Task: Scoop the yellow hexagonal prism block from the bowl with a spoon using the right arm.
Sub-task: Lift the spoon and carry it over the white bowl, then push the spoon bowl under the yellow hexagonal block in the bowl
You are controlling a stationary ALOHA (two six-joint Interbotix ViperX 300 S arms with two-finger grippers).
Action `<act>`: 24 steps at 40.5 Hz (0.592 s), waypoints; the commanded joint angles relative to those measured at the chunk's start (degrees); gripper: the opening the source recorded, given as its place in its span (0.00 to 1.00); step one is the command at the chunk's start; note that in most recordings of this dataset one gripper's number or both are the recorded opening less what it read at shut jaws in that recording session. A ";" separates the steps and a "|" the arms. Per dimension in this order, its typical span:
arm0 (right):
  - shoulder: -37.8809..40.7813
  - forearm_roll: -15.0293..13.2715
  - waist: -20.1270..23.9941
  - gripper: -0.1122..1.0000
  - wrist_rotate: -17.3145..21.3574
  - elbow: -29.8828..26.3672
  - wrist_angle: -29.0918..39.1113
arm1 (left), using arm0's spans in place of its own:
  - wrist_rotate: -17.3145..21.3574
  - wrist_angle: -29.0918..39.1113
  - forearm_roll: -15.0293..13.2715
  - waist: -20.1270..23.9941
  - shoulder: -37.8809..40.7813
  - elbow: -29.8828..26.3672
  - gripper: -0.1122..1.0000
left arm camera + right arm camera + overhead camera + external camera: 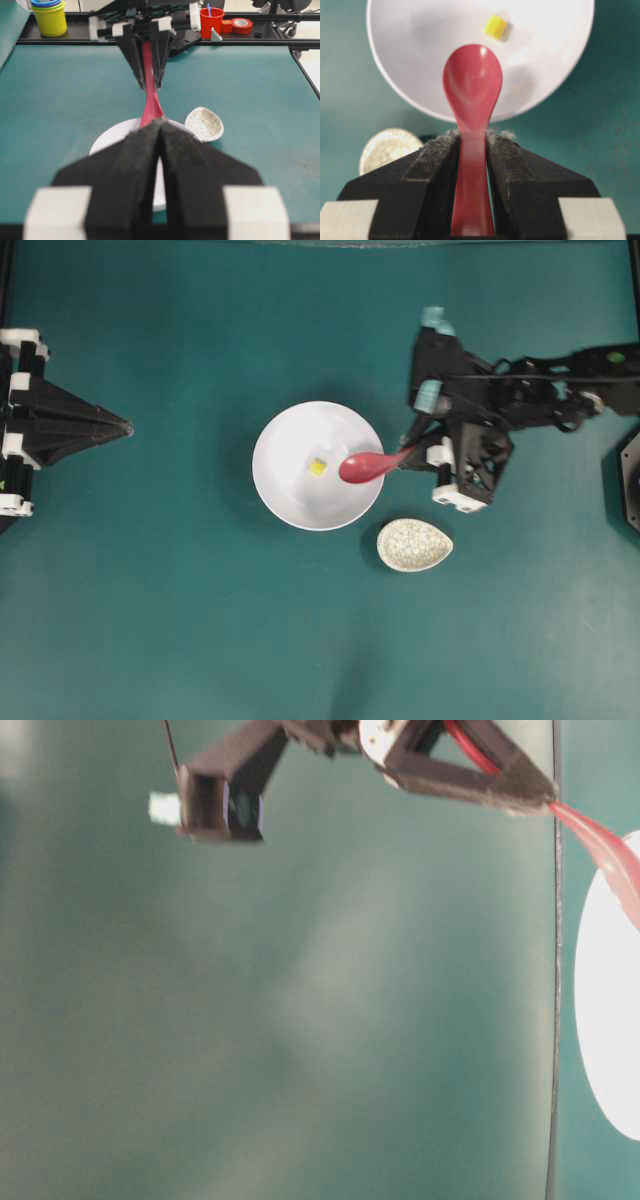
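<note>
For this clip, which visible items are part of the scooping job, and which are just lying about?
Part of the job:
- spoon, held in the right gripper
- white bowl
- yellow block in the bowl

Lying about:
- speckled spoon rest beside the bowl
- left gripper, shut and parked
- stacked cups, red cup and red tape roll behind the table

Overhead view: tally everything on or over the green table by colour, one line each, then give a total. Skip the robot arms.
White: 1, the bowl
Yellow: 1, the hexagonal prism block inside the bowl
Pink-red: 1, the spoon, its scoop over the bowl
Speckled cream: 1, the egg-shaped spoon rest beside the bowl
Total: 4
</note>
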 commanded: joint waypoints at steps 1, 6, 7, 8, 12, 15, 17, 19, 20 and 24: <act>2.02 -0.70 -0.44 0.31 0.18 -4.31 2.72 | 0.00 -0.44 0.18 0.00 0.53 -0.97 0.09; 4.31 -1.76 -1.05 0.31 0.35 -7.29 5.98 | 0.00 -0.44 0.18 0.09 0.53 -0.97 0.09; 4.66 -1.93 -1.14 0.31 0.35 -7.73 6.42 | 0.00 -0.44 0.18 0.09 0.53 -0.97 0.09; 5.01 -2.02 -1.23 0.31 0.35 -8.17 6.94 | 0.00 -0.44 0.18 0.09 0.53 -1.05 0.09; 5.89 -2.46 -1.41 0.31 0.35 -9.14 8.00 | 0.00 -0.44 0.18 0.09 0.53 -0.97 0.09; 6.50 -2.55 -1.49 0.31 0.35 -9.58 8.53 | 0.00 -0.35 0.18 0.00 0.44 -0.97 0.09; 6.68 -2.55 -1.49 0.31 0.35 -9.58 8.70 | 0.00 -0.35 0.18 0.09 0.53 -0.97 0.09; 6.94 -2.55 -1.49 0.31 0.35 -9.49 8.96 | 0.00 -0.35 0.18 0.00 0.53 -0.97 0.09; 7.03 -2.55 -1.49 0.31 0.44 -9.58 9.05 | 0.00 -0.35 0.18 0.09 0.44 -0.97 0.09; 7.56 -2.55 -1.49 0.31 0.44 -9.49 9.32 | 0.00 -0.35 0.18 0.09 0.53 -0.97 0.09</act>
